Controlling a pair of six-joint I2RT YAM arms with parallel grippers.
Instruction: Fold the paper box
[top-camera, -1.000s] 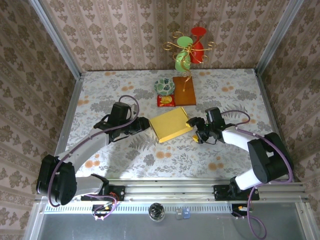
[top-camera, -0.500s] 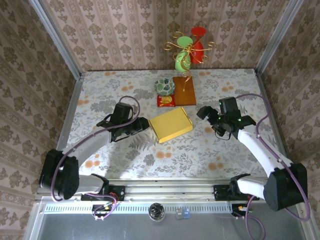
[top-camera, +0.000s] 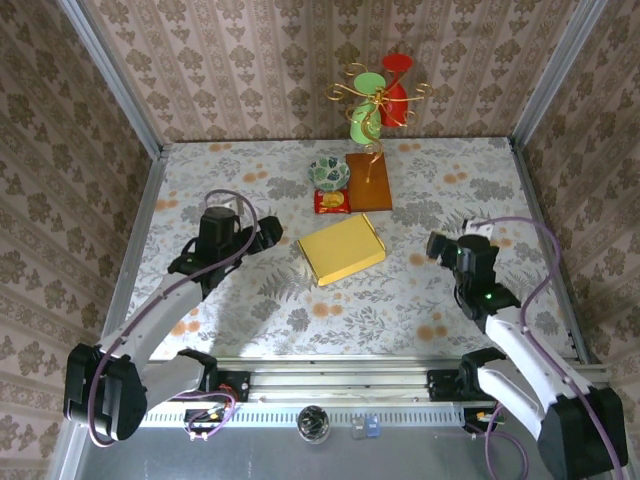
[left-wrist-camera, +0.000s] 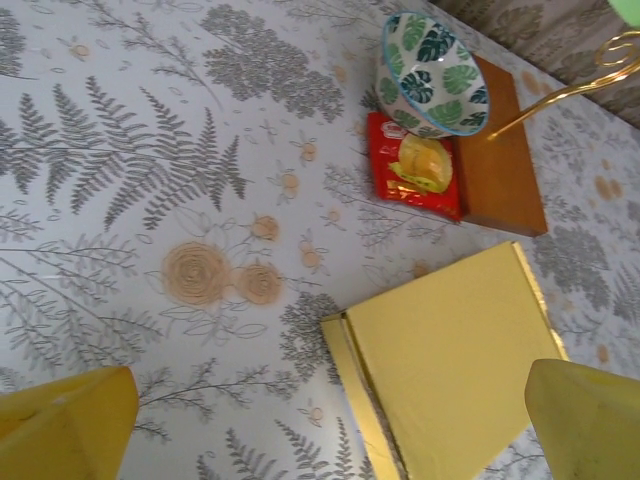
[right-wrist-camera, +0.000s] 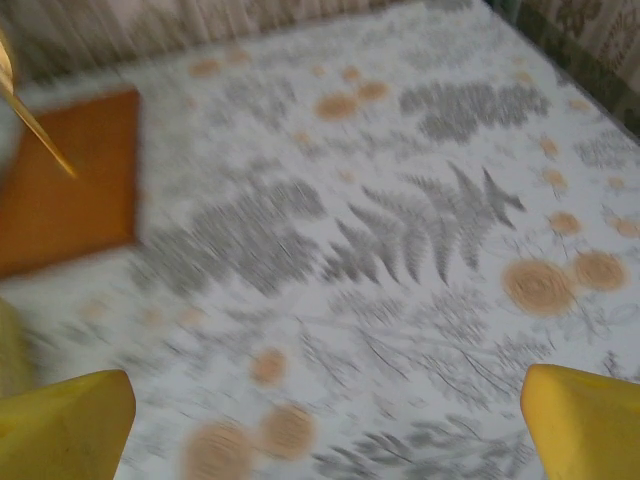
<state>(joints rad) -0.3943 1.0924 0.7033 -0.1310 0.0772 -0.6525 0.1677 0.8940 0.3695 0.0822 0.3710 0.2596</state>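
Left gripper (top-camera: 268, 236) wide, apart from paper box (left-wrist-camera: 450, 370); right wrist: probably board (right-wrist-camera: 60, 180).

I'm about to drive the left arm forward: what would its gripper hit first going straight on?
Probably the box ahead of the left gripper; it points downward, so it could touch the table just short of it instead.
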